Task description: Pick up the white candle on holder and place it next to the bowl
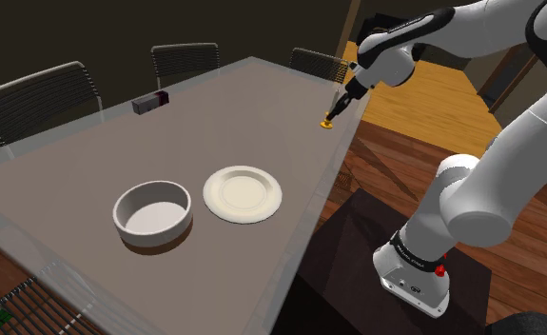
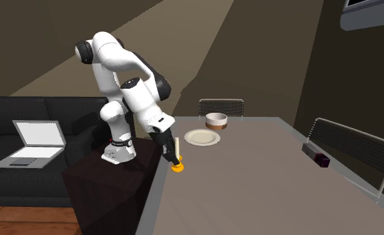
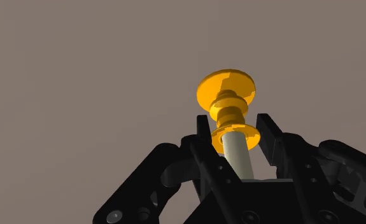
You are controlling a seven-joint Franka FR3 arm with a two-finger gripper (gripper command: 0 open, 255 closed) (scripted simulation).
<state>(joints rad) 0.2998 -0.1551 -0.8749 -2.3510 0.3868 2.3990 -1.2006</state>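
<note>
Close to the edge of a grey table, on the side nearest the robot's stand, a white candle stands upright in its orange holder as the white arm's black pincer reaches down over it. The pincer is released: its fingers straddle the candle just above the holder's drip cup, with a sliver of gap on each side, and nothing is clasped yet. The holder's round foot rests flat on the table. The white bowl, the candle's destination, sits well apart along the table. A white plate lies just beside it, between bowl and candle.

The grasp looks imminent and the carry has not begun. Several things could go wrong from here. The candle is tall and slim on a small foot, so a finger that lands first on one side could shove it over. With the edge so near, it could then roll off the table. A grip on the candle alone may pull it free of the holder. On the way across, a low carry could clip the plate's rim. A tilted set-down beside the bowl would topple the candle.
</note>
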